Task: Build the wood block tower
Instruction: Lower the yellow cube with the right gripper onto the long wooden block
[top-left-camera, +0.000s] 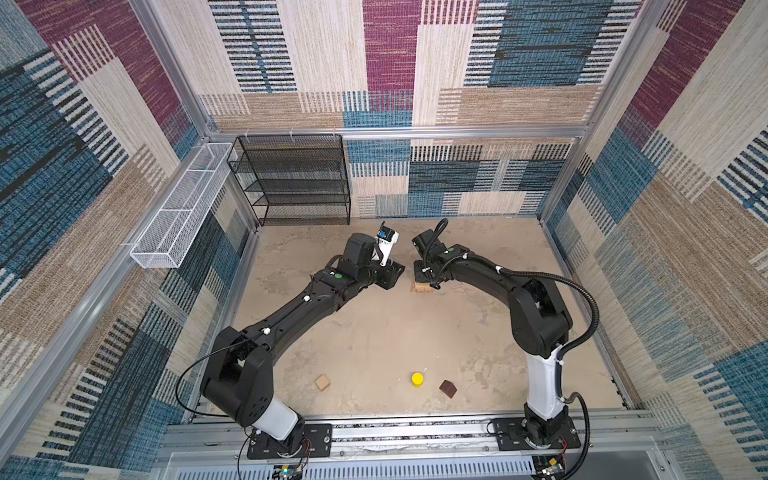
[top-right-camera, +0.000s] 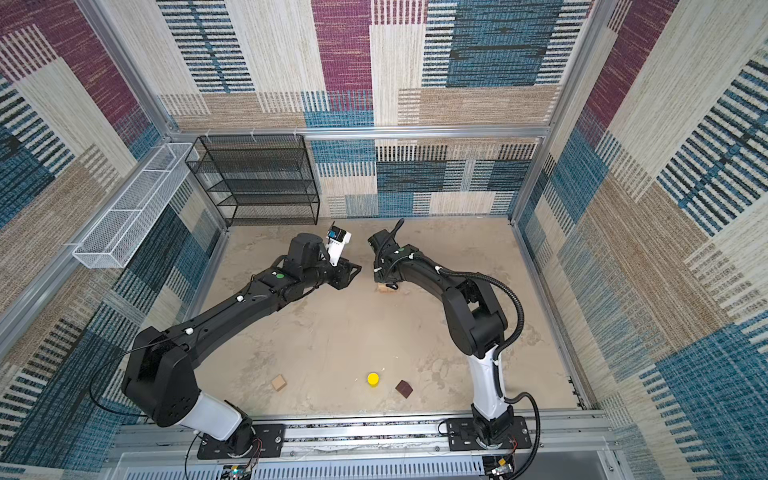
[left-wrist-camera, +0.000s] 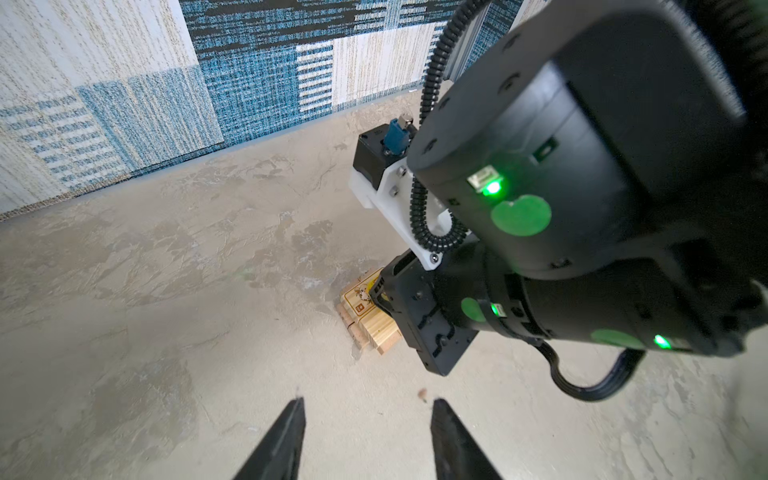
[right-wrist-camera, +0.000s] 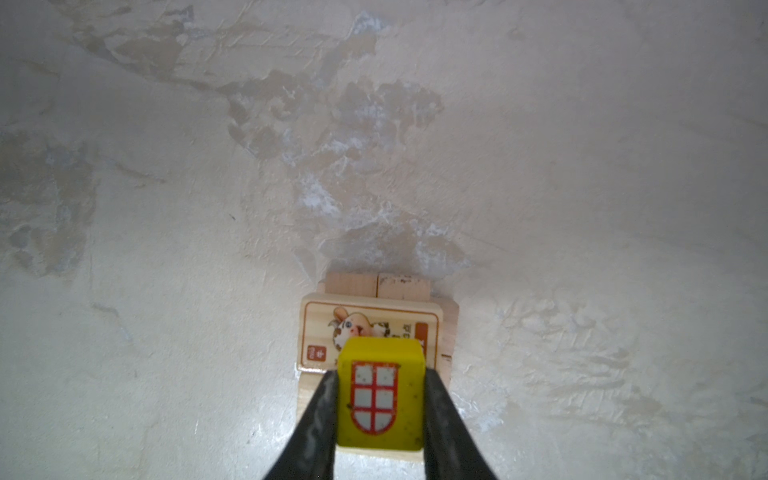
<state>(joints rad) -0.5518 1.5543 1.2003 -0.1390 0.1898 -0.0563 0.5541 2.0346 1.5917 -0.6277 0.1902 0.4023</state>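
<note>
The wood block tower (right-wrist-camera: 370, 320) is a low stack of crossed pale planks with a printed plank on top, also seen in both top views (top-left-camera: 420, 287) (top-right-camera: 384, 289) and in the left wrist view (left-wrist-camera: 368, 328). My right gripper (right-wrist-camera: 380, 374) is shut on a yellow cube (right-wrist-camera: 380, 399) with a window print, right over the top plank; contact cannot be told. My left gripper (left-wrist-camera: 370, 401) stands open and empty, a short way left of the tower (top-left-camera: 397, 272). A tan cube (top-left-camera: 322, 382), a yellow cylinder (top-left-camera: 417, 378) and a dark brown block (top-left-camera: 448, 388) lie near the front.
A black mesh shelf (top-left-camera: 297, 178) stands against the back wall at the left. A white wire basket (top-left-camera: 178, 208) hangs on the left wall. The arms' base rail (top-left-camera: 415, 432) runs along the front edge.
</note>
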